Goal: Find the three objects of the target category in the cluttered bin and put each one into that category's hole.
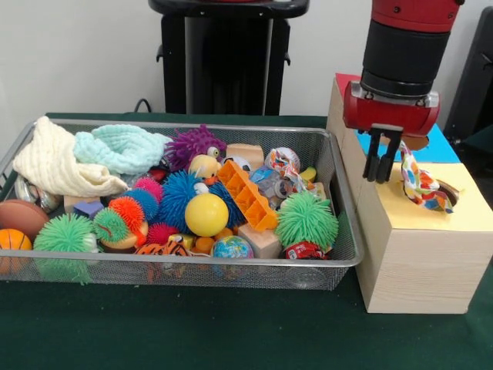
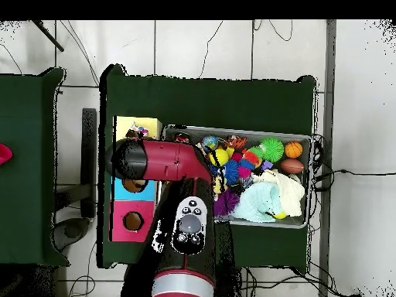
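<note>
My gripper (image 1: 383,176) hangs over the pale wooden box (image 1: 420,262), just left of its yellow-surround hole (image 1: 447,196). It looks shut on nothing, beside a white polka-dot cloth (image 1: 418,183), whose lower end drapes into the hole. In the overhead view the arm hides the gripper; the cloth (image 2: 139,130) shows on the yellow top. The wire mesh bin (image 1: 231,271) stands left of the box, full of toys. Another polka-dot cloth (image 1: 282,159) lies among them at the bin's far right, and a further dotted piece (image 1: 293,183) lies just in front of it.
The bin holds spiky rubber balls (image 1: 306,220), a yellow ball (image 1: 206,214), an orange block (image 1: 246,195), a cream cloth (image 1: 54,163) and a mint knitted cloth (image 1: 123,148). Blue-surround (image 2: 133,186) and red-surround (image 2: 133,222) holes lie behind the yellow one.
</note>
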Robot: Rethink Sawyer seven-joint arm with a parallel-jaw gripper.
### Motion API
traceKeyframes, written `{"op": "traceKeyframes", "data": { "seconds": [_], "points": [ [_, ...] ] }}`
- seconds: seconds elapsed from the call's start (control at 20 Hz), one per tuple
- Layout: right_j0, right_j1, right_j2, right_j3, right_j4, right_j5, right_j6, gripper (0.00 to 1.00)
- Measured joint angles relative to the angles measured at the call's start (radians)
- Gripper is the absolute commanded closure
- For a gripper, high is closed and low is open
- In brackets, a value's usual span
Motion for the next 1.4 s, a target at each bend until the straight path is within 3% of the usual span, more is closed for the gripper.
{"op": "traceKeyframes", "data": {
  "seconds": [0.55,1.1,1.4],
  "points": [
    [0.026,-0.02,0.003,0.018,0.049,-0.001,0.0,1.0],
    [-0.005,0.012,0.038,0.003,0.099,-0.13,0.0,1.0],
    [-0.016,0.026,0.05,0.002,0.133,-0.131,0.0,1.0]
  ]
}}
